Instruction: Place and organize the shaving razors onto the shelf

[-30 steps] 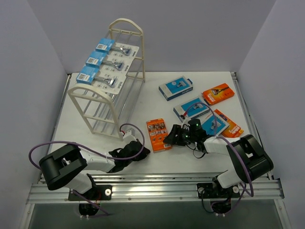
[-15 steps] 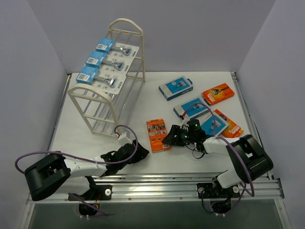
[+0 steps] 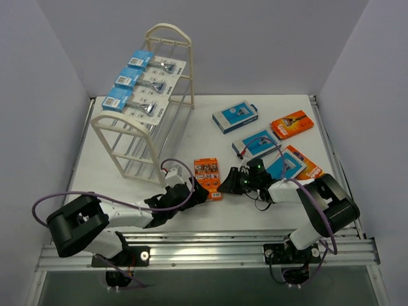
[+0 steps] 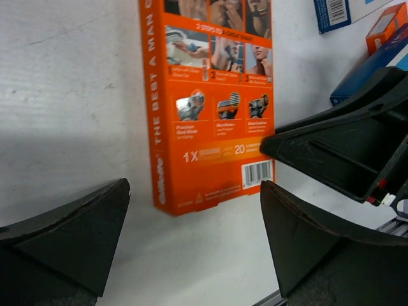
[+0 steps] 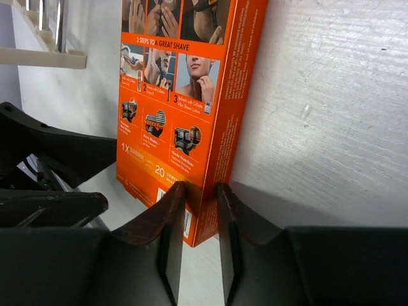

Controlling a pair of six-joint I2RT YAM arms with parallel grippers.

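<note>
- Flat orange cardboard razor box on white counter.
- Right end effector clamped on its right edge.
- Left end effector spread apart beside it.

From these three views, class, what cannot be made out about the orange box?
Left wrist view: the orange box is cut off by the top edge, and its small print is blurred.
Right wrist view: part of its near end is hidden by the right pincer.
Top view: its print is too small to read.
</note>
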